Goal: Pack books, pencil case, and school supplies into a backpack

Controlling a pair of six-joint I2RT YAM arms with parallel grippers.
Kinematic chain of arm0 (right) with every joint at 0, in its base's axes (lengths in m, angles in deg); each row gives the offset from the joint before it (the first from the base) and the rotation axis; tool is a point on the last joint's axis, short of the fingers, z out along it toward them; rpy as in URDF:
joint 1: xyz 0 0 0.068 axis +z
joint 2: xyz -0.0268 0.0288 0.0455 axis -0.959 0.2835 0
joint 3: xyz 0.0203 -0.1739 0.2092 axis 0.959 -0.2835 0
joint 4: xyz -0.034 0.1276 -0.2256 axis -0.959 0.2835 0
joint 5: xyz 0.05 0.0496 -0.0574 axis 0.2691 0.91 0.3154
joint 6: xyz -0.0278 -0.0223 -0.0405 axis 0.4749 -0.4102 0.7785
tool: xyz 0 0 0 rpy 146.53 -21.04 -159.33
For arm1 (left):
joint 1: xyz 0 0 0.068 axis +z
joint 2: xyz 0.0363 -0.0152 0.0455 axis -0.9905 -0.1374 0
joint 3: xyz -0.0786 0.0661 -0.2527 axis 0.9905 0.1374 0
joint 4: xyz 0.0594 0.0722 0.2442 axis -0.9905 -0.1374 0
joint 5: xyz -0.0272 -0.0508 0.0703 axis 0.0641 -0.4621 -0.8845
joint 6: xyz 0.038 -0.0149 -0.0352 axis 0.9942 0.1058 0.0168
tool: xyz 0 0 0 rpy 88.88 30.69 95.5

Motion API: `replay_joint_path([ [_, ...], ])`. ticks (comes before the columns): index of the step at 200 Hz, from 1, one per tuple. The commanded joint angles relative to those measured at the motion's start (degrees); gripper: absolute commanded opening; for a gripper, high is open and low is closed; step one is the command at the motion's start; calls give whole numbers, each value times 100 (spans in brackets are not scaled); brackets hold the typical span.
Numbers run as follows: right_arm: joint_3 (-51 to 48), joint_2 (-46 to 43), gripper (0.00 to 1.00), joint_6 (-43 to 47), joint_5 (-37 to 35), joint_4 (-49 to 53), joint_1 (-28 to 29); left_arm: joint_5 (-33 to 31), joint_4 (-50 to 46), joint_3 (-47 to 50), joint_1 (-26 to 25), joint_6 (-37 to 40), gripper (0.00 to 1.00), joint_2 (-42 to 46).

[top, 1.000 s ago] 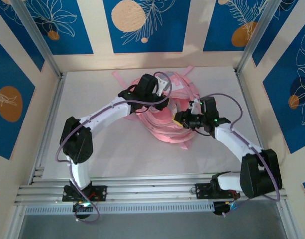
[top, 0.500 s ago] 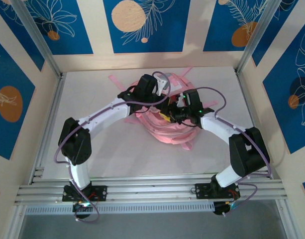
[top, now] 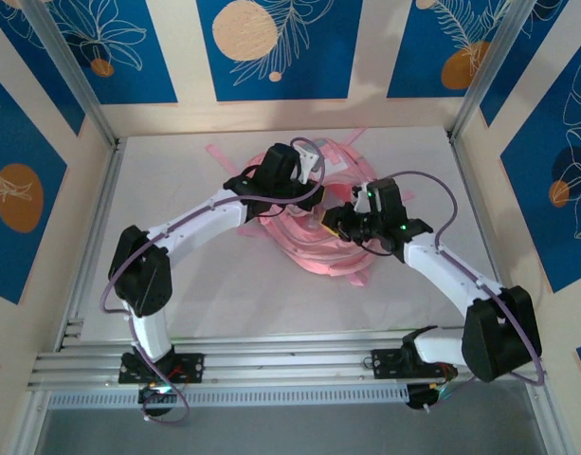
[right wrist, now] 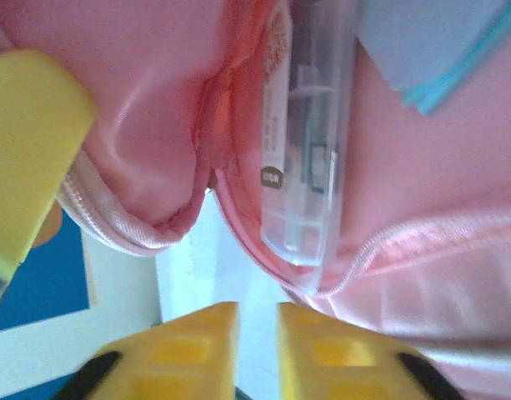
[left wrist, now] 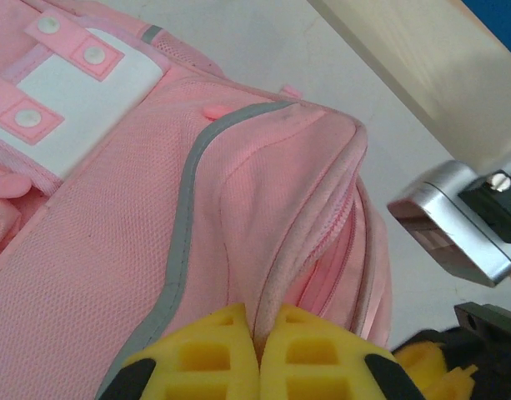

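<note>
The pink backpack (top: 314,248) lies mid-table with its top opening held up. My left gripper (top: 309,197) is shut on the backpack's zip rim (left wrist: 301,250), the fabric pinched between the yellow fingers at the left gripper (left wrist: 259,321). My right gripper (top: 330,220) hovers just outside the opening. In the right wrist view the right gripper (right wrist: 257,325) stands narrowly open with nothing between its fingers. Inside the backpack (right wrist: 455,167) I see the clear plastic pencil case and a light-blue pad (right wrist: 438,50). The books are hidden.
Thin pink straps (top: 342,147) trail toward the far wall. Bare white table (top: 205,284) surrounds the bag, with aluminium rails (top: 290,365) at the near edge. A silver metal block (left wrist: 455,233) sits close on the right of the left gripper.
The right gripper reached into the backpack's opening half a second ago and has now drawn back to the right. The left gripper has kept its hold on the rim.
</note>
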Motion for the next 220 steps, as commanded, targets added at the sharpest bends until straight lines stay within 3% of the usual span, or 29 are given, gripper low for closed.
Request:
replay_joint_path([
  [1, -242, -38, 11, 153, -96, 58, 1, 400, 634, -51, -78, -230, 0, 368],
  [42, -1, 380, 8, 272, -708, -327, 362, 477, 746, 53, -114, -457, 0, 435],
  [95, 294, 1329, 3, -4, -690, -1668, 456, 564, 966, 435, -235, -746, 0, 634],
  [135, 203, 904, 4, 288, -651, -1107, 400, 275, 987, 648, -205, -722, 0, 735],
  [155, -94, 363, 6, 490, -650, -492, 340, 49, 953, 721, -49, -639, 39, 831],
  [165, -254, 63, 9, 546, -670, -198, 301, -58, 917, 773, 62, -598, 53, 884],
  [191, -574, -636, 17, 675, -832, 548, 177, -316, 856, 969, 413, -341, 64, 1007],
  [220, -818, -1068, 28, 732, -915, 927, -194, -243, 1044, 1337, 891, -225, 67, 1001],
])
